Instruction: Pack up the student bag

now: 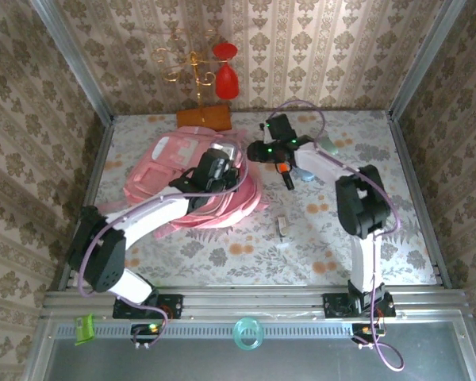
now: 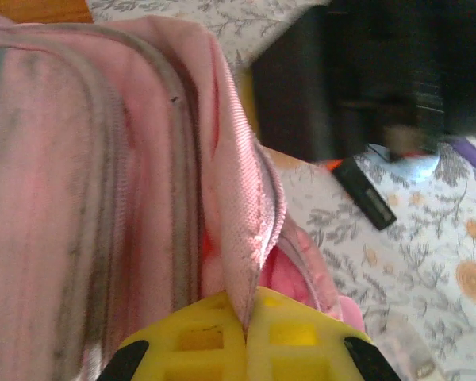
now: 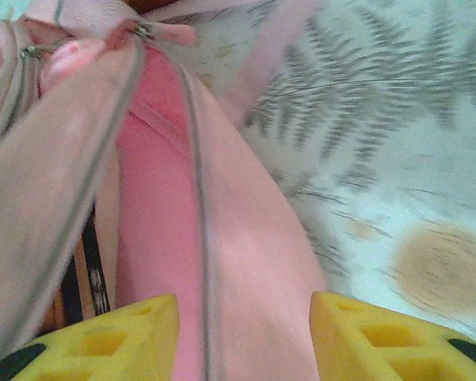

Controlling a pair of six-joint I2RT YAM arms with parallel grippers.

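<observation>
Pink bag (image 1: 170,155) lay left of centre on the table (image 1: 341,230), its rim pinched tight in the left gripper (image 2: 246,317), probably to hold the mouth up, while the right gripper (image 3: 244,313) straddled another fold, jaws apart.

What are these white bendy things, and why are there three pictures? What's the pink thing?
They are two robot arms bolted to a table. One picture comes from a camera overhead; the others come from cameras on each wrist, looking past yellow fingers. The pink thing is the student bag, lying on the table. The left gripper is pinched shut on a fold of its cloth. The right gripper is open, with bag cloth between its fingers. A small black stick with an orange end lies nearby.
</observation>
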